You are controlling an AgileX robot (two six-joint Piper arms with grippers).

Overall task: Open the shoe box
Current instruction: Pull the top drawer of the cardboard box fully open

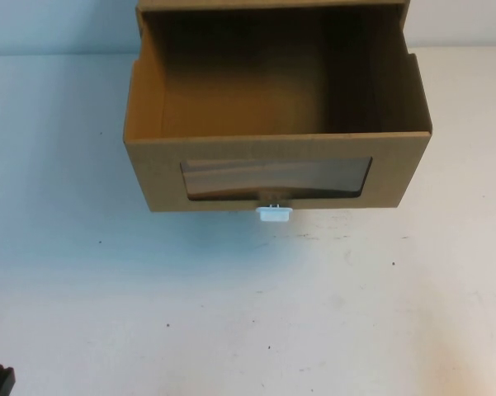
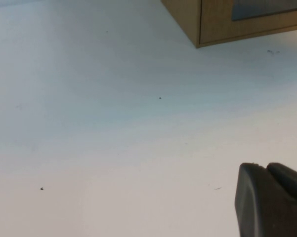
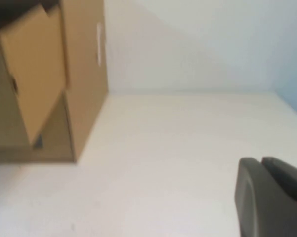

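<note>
I see the cardboard shoe box at the far middle of the white table, with its top open so that I look straight down into the bare brown interior. Its front wall faces me and has a wide clear window. A small white tab sticks out at the bottom edge of that wall, just below the middle of the window and touching the table. At the back, a strip of cardboard rises above the rear wall and runs out of the top of the high view. From the right wrist camera I see a cardboard flap hanging tilted at the box's side. The left gripper sits low over the table at the near left, well apart from the box, and only a dark sliver of it shows in the bottom left corner of the high view. Its 2 dark fingers lie pressed together with nothing between them. The right gripper is outside the high view. Its own camera shows it low over bare table, also well apart from the box. Its 2 fingers are fully closed on each other and hold nothing. Neither gripper touches the box.
</note>
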